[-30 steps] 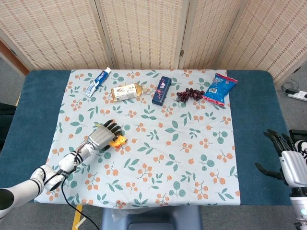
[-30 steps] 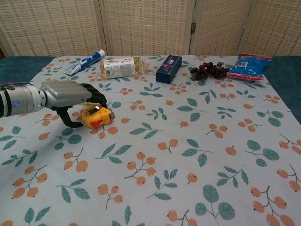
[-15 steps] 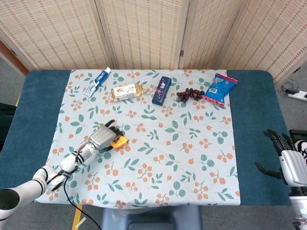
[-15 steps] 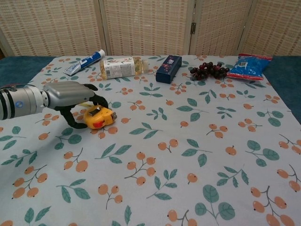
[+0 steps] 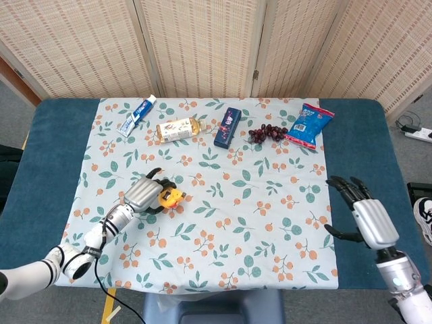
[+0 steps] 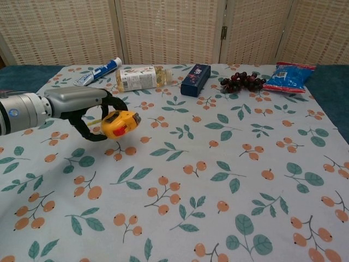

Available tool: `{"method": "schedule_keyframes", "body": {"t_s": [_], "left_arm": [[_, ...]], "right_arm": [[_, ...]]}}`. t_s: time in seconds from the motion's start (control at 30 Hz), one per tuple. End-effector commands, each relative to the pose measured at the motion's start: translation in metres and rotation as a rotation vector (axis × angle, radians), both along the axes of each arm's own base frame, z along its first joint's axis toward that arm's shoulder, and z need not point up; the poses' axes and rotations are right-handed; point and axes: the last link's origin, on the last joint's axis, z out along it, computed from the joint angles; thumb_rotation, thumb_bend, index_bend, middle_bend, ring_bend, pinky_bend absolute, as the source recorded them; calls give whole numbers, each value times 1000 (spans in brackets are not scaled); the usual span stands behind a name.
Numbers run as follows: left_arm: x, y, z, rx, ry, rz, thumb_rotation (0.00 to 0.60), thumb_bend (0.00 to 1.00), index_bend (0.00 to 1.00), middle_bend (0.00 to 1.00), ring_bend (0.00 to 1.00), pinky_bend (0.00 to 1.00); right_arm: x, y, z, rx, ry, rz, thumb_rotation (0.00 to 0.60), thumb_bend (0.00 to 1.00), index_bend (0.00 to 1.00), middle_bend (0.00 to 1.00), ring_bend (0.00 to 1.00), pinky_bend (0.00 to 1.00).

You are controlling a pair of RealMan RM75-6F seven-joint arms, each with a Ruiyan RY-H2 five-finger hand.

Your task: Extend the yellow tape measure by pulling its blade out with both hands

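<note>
**Chest view: tape measure lifted in the left hand, right hand out of frame**

The chest view shows only the left hand [image 6: 90,109]; the right hand [image 5: 361,212] appears in the head view alone, at the right edge of the floral cloth [image 5: 270,223], fingers spread and holding nothing, its arm cut off by the lower frame edge. The left hand grips the yellow tape measure [image 6: 120,123], its dark fingers curled around the case's rear, so that part is hidden. In the chest view the case appears raised off the cloth, which covers the blue bench [image 5: 47,155]; from above it sits left of centre. Its dark-tipped end points right, towards the middle of the cloth, and the long axis runs roughly left to right, slightly tilted. The blade tip shows as a dark tab at the case's right end.

Along the far edge lie a toothpaste tube [image 5: 138,115], a bottle [image 5: 177,129] on its side, a dark blue box [image 5: 227,127], a bunch of grapes [image 5: 267,133] and a blue snack bag [image 5: 309,125], all well apart from both hands.
</note>
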Motion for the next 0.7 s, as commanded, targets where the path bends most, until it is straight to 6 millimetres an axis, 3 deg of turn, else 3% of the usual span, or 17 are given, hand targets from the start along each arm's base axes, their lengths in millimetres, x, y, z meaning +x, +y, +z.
{"method": "schedule_keyframes", "body": {"t_s": [0.03,0.37,0.7], "left_arm": [[20,-11,23,54,-38,36,600,404,645,586,445,82],[74,-41,34,83,-118,29,600,404,648,588,458,75],[101,-49,28,100,-153,40,600,405,652,593,462,72]], "right_arm": [[32,-20,-19,51,-21,80,600,244,236,125,103,58],[106,-64,-80,208,-56,172,600,244,364,92,110,58],[140,-84,-115,288,-89,154,600,244,401,93,117,57]]}}
